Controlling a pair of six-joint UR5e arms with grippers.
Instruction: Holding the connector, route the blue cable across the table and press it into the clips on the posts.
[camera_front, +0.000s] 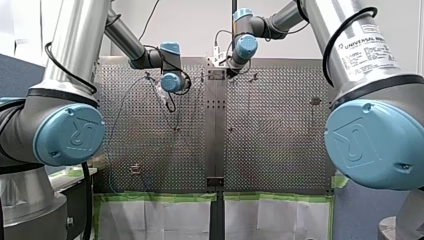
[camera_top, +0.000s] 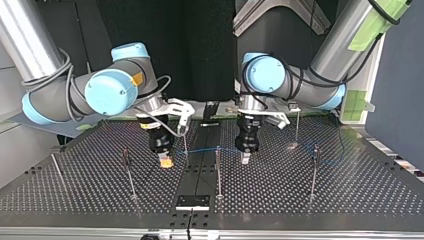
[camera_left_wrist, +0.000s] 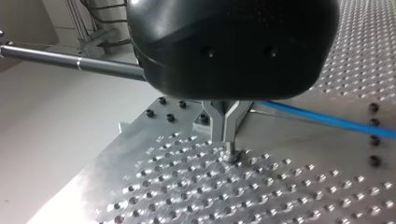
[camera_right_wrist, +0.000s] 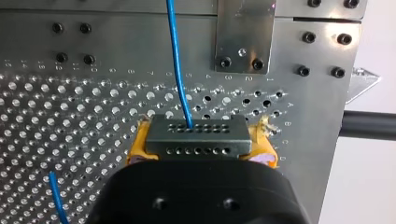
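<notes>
Blue cable comes out of the hole-lined face of the grey connector. My right gripper has the connector clamped between its yellow pads, low over the table, left of centre in the top view. The cable runs level across the middle strip, meets the head of the middle post and reaches my left gripper. That gripper's metal fingers are pressed together with their tips held above the perforated sheet. The cable passes just behind them, and I cannot tell whether it is nipped there. Beyond the left gripper it trails off toward the top view's right.

Both grippers work around the table's middle. The near half and both side stretches lie open out to the edges, broken only by thin posts. The middle post stands between the two grippers, a little nearer the camera. Another stands just beside the right gripper at the view's left, and one rises behind the left gripper's arm at the right.

Six posts show plainly in the top view. There are two arms, one connector, one cable, and one small black plate at the near edge.
</notes>
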